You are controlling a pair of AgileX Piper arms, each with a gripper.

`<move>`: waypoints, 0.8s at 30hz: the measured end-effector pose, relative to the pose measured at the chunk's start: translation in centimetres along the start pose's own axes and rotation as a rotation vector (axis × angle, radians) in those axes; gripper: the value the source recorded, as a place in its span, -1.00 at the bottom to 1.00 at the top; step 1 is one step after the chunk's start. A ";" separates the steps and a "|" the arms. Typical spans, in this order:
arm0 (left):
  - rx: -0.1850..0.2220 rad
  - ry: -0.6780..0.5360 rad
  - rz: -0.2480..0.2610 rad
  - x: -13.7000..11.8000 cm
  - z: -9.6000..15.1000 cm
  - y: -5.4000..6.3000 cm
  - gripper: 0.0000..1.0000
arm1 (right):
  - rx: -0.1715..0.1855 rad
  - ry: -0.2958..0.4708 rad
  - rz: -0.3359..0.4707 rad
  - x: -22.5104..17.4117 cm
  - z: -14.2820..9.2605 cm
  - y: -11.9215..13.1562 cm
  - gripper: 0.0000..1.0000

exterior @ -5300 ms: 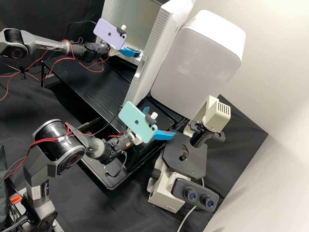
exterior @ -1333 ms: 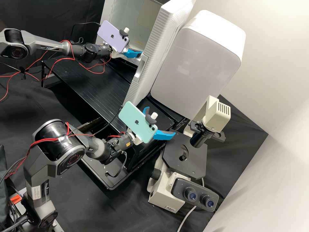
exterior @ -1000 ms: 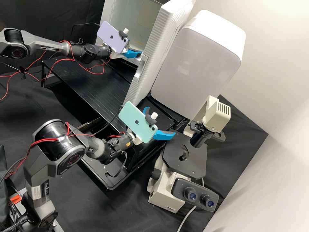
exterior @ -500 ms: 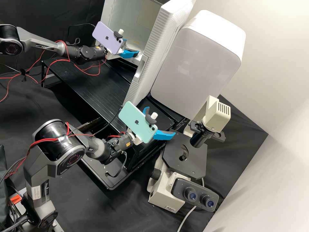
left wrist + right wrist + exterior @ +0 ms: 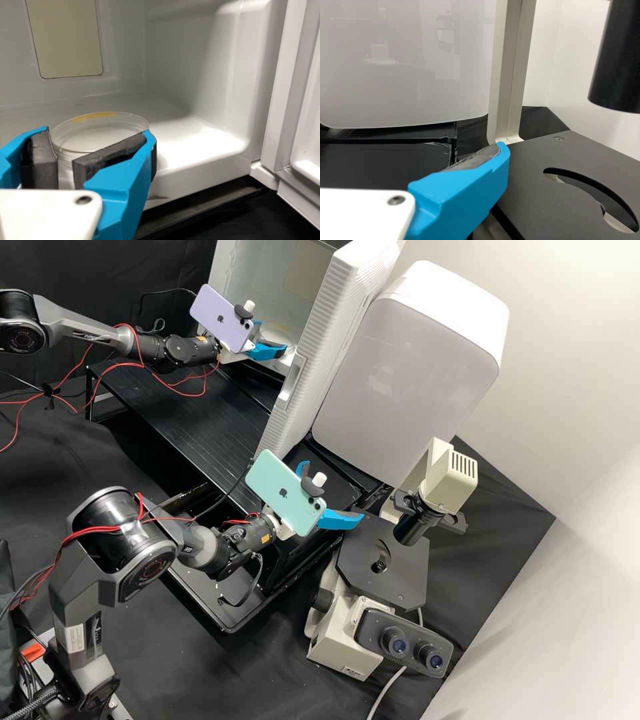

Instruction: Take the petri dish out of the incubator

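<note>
Where the open incubator (image 5: 200, 100) chamber meets its front lip, the left gripper (image 5: 95, 137) is clamped on the clear petri dish (image 5: 100, 122): pads against its side wall, interior pale, a yellowish streak at the far rim. Whether the dish rests on the chamber floor cannot be told. The right gripper (image 5: 347, 518) hangs just above the microscope stage (image 5: 560, 170) — whether apart or together cannot be told.
</note>
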 end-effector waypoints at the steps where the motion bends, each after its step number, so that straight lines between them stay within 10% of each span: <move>1: -0.004 0.001 -0.001 0.0 0.0 0.0 -1.00 | 0.000 0.000 0.000 0.0 0.0 0.0 1.00; 24: -0.072 -0.011 0.044 -0.7 0.7 4.6 -1.00 | 0.000 0.000 0.000 0.0 0.0 0.0 1.00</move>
